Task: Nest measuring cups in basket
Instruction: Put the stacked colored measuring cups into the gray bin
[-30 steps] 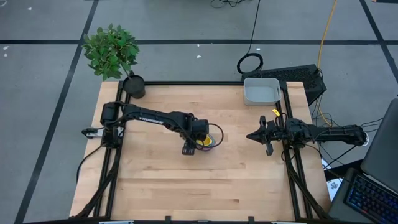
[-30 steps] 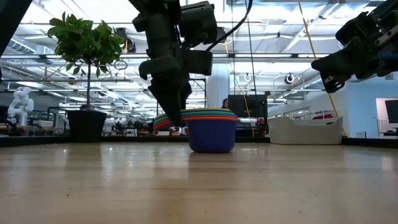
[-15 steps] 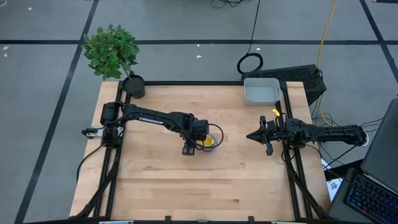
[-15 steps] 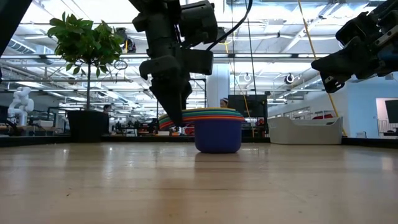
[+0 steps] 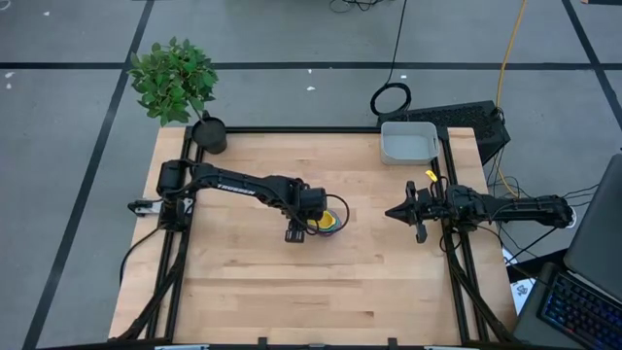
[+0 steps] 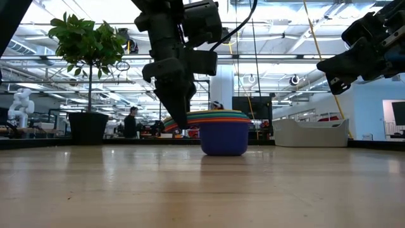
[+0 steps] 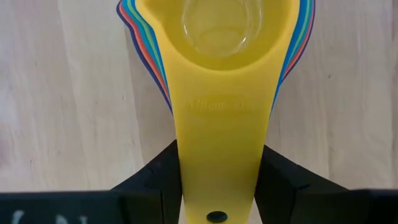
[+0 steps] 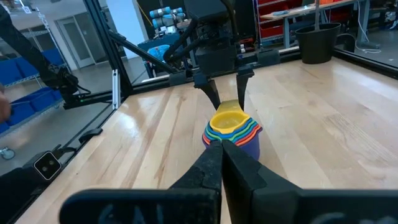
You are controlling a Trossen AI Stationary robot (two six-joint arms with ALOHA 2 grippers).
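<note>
The measuring cups [image 5: 332, 221] sit nested in one stack near the table's middle, yellow innermost and dark blue outermost [image 6: 223, 136]. The stack stands on the dark blue cup's base. My left gripper [image 7: 221, 163] is at the stack's left side, shut on the stacked handles. The right wrist view shows the stack [image 8: 233, 127] with the left gripper behind it. My right gripper [image 5: 389, 212] hovers shut above the table's right part, well clear of the stack. The light grey basket [image 5: 387, 146] rests at the far right corner, also visible in the low view [image 6: 310, 133]. My left gripper pinches the stacked handles between its two fingers [image 7: 155, 177], with the yellow handle [image 7: 221, 134] on top. One finger is on each long edge, across the handle. The fingers [image 6: 180, 111] come from above, pointing down. The stack stands upright on the table.
A black pot with a green plant [image 5: 209, 134] stands at the far left corner, and shows in the low view [image 6: 88, 126] too. A black frame [image 5: 447, 253] runs along the table's edges. Bare wood lies between the stack and the basket. A person walks in the room beyond.
The stack of cups has slid a little toward the table's right edge, staying upright on the table, with my left gripper staying in place. My right arm has kept still.
</note>
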